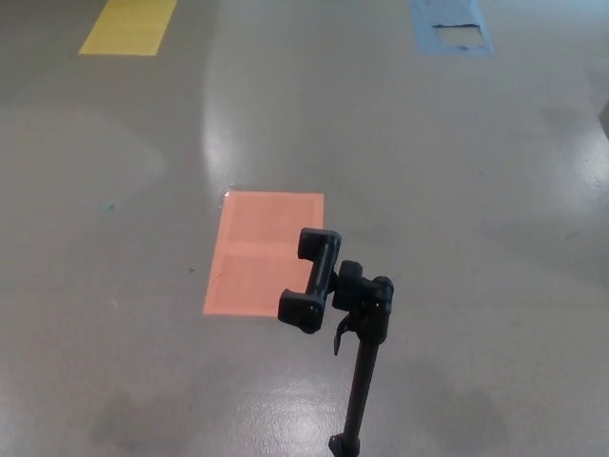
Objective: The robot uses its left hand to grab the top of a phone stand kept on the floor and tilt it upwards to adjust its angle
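low in the head view, just right of centre, a black phone stand [360, 381] rises from the grey floor [476, 238]. its thin pole [363, 390] runs almost straight up towards the camera, leaning slightly right, with its foot cut off by the bottom edge. on top sits the clamp [314, 281], an empty c-shaped cradle whose two padded ends point to the stand's left. the clamp's long axis runs from upper right to lower left, tilted a little off the pole's line. a small joint and lever [366, 305] link clamp and pole just to the clamp's right.

behind the stand, up and to its left, a salmon-pink rectangle [265, 252] is marked on the floor; the clamp overlaps its lower right corner in this view. far beyond the stand, a yellow patch [128, 26] lies to its upper left and a blue patch [452, 27] to its upper right.

neither robot hand shows, so whether the fingers are spread or closed, or holding anything, cannot be told. the stand looks untouched. judging from the task, the left hand would need to come in from the stand's left, the side the clamp's open ends face, and close around the clamp before tipping it upward.
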